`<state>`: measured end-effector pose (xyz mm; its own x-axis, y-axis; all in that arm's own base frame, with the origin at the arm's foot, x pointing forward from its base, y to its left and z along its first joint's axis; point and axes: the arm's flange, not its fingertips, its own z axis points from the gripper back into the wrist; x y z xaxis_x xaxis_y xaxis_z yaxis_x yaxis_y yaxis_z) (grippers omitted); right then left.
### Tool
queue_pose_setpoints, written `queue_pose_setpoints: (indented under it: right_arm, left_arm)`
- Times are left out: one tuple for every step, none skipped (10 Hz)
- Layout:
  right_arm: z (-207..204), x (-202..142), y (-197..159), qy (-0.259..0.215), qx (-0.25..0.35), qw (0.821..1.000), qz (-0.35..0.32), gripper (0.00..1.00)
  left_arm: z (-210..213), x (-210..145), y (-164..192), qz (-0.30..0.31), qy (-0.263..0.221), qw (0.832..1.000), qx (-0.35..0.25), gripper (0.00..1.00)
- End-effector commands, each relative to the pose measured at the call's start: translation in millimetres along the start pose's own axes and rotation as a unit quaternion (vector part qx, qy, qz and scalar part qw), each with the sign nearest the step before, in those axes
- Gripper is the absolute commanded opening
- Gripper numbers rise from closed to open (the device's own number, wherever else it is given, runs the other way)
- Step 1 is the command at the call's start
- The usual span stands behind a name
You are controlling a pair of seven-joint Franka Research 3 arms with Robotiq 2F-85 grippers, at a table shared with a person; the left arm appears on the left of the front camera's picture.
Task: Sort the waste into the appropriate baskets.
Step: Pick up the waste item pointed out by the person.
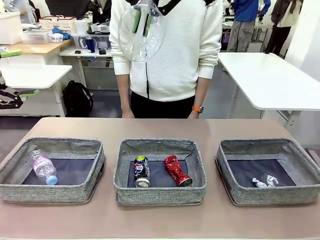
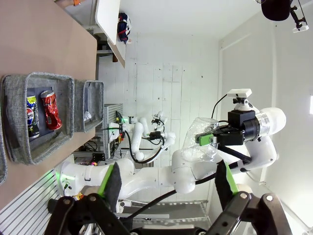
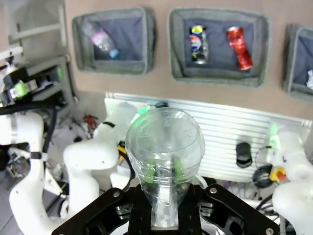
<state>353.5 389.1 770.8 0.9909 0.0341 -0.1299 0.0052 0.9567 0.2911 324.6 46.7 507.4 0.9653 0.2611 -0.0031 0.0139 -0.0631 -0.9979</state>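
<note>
Brown bench (image 1: 160, 127) runs across the lower half of the front view, carrying three grey woven baskets in a row, with a person in a white sweater standing behind it. At lower left, the left basket (image 1: 75, 147) holds the clear plastic bottle (image 1: 44, 167). At lower centre, the middle basket (image 1: 159, 146) holds the dark blue-black can (image 1: 141, 171) beside the crushed red can (image 1: 177, 170), apart from each other. At lower right, the right basket (image 1: 265, 148) holds small white scraps (image 1: 265, 182).

High at the top centre of the front view, the right tool (image 3: 165, 175) is clenched on the clear plastic cup (image 1: 141, 31), its green pads pinching the wall and denting it. The left tool (image 2: 168, 183) stands released, holding nothing, off at the left edge.

My judgement: the cup is plastic, so it belongs with the bottle. Carry it over to the left basket, come down low inside the soft walls before letting go, and aim for bare floor clear of the bottle, since a light cup may bounce or roll.
</note>
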Motion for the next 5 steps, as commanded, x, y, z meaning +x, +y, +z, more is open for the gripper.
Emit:
queue_pose_setpoints:
  right_arm:
    - [-1.1,-0.8,-0.8,-0.002,0.007,1.0,0.005,0.15]
    - [-1.1,-0.8,-0.8,-0.002,0.007,1.0,0.005,0.15]
    - [-1.1,-0.8,-0.8,-0.002,0.007,1.0,0.005,0.15]
    - [-1.1,-0.8,-0.8,-0.002,0.007,1.0,0.005,0.15]
    - [-1.1,-0.8,-0.8,-0.002,0.007,1.0,0.005,0.15]
  left_arm:
    - [-1.0,-0.3,-3.8,0.002,-0.002,1.0,-0.006,1.0]
    - [-1.0,-0.3,-3.8,0.002,-0.002,1.0,-0.006,1.0]
    - [-1.0,-0.3,-3.8,0.002,-0.002,1.0,-0.006,1.0]
    - [-1.0,-0.3,-3.8,0.002,-0.002,1.0,-0.006,1.0]
    - [-1.0,-0.3,-3.8,0.002,-0.002,1.0,-0.006,1.0]
